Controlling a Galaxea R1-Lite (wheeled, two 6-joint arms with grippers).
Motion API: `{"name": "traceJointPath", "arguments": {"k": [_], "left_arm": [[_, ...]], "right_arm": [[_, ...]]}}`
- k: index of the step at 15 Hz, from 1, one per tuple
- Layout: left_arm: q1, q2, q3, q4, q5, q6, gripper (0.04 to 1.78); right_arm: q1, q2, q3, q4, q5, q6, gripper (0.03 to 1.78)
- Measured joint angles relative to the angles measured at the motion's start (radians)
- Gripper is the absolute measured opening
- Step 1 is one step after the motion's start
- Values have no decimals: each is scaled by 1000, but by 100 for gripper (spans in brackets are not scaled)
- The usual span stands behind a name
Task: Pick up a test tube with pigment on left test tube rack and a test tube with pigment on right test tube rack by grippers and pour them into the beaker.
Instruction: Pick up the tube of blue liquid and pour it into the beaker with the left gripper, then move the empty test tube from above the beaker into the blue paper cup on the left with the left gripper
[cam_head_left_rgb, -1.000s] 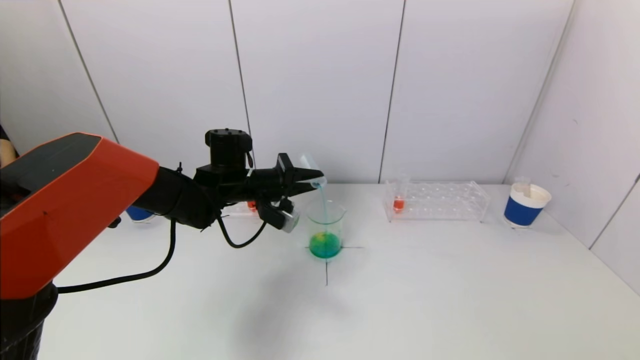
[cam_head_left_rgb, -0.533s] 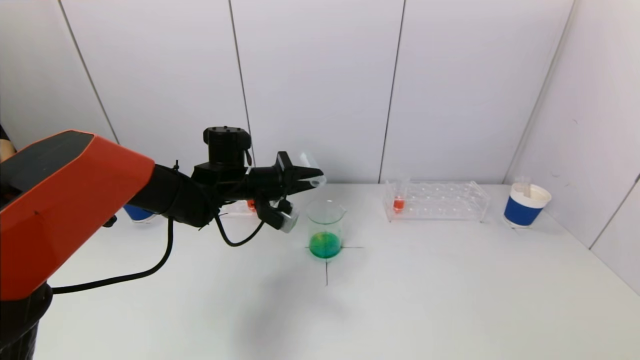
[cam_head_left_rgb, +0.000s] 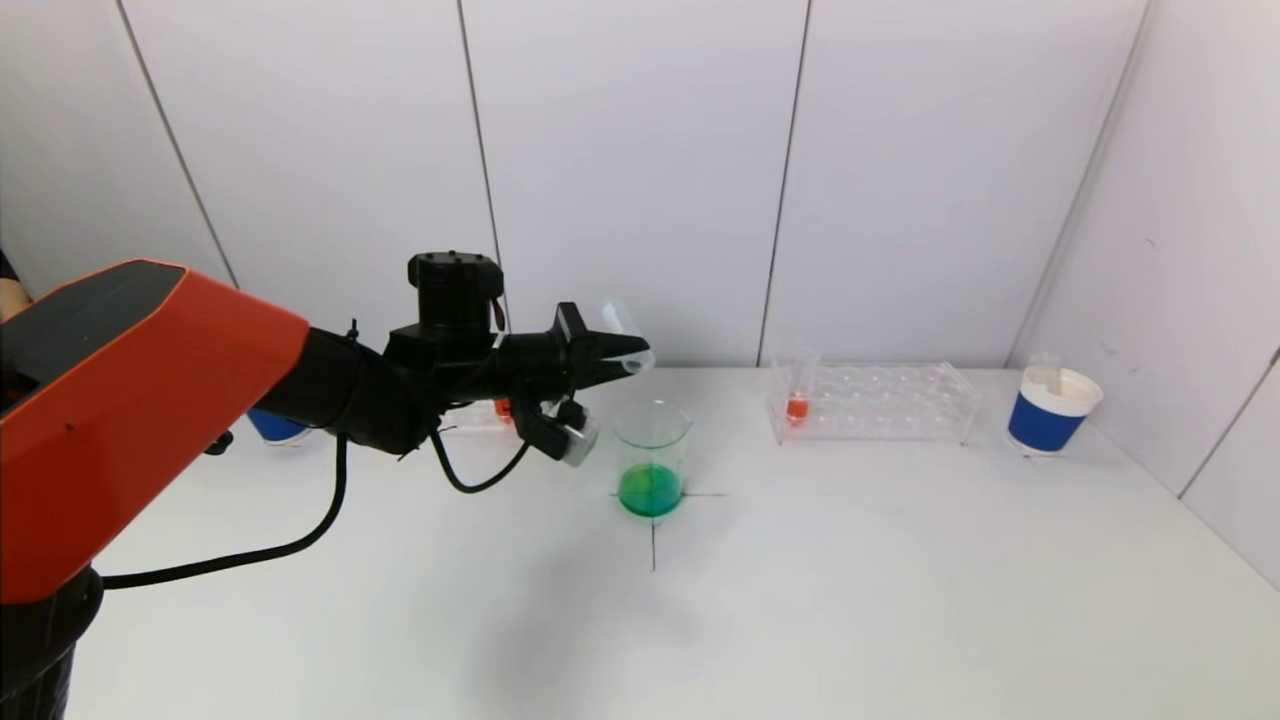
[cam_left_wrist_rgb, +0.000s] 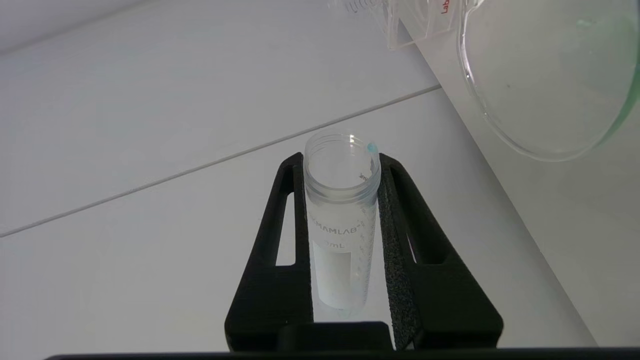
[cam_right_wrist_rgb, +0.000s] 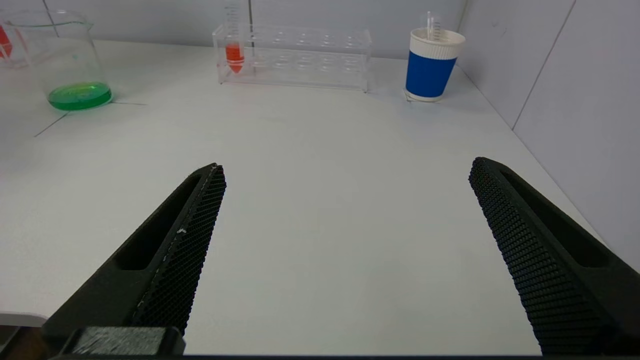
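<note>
The left tool (cam_head_left_rgb: 600, 352) is clenched on an emptied test tube (cam_left_wrist_rgb: 342, 220) tilted above the beaker (cam_head_left_rgb: 652, 458), which holds green liquid at tabletop centre. The right tool (cam_right_wrist_rgb: 345, 250) is released, near the robot. One orange tube (cam_head_left_rgb: 797, 405) remains in the right rack (cam_head_left_rgb: 872, 402); the task appears largely done.

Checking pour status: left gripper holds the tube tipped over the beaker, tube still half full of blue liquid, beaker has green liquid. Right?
Not quite. The tube is practically empty: the left wrist view shows clear walls with only a blue drop at the rim. The rest stands: the left gripper is shut on it, tipped above the beaker, which holds green liquid.
</note>
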Motion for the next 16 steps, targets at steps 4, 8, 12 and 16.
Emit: {"name": "traceJointPath", "arguments": {"k": [4,8,12,16], "left_arm": [[-3,4,11,1,-3,-15,43],[-14,-4,66,-50,-1,-199,43],[-23,-16,93,-208,30,-465,43],[-24,-28,80,-237,169,-739,43]], "right_arm": [[0,0,0,0,0,0,177],[0,0,0,0,0,0,177],[0,0,0,0,0,0,177],[0,0,0,0,0,0,177]]}}
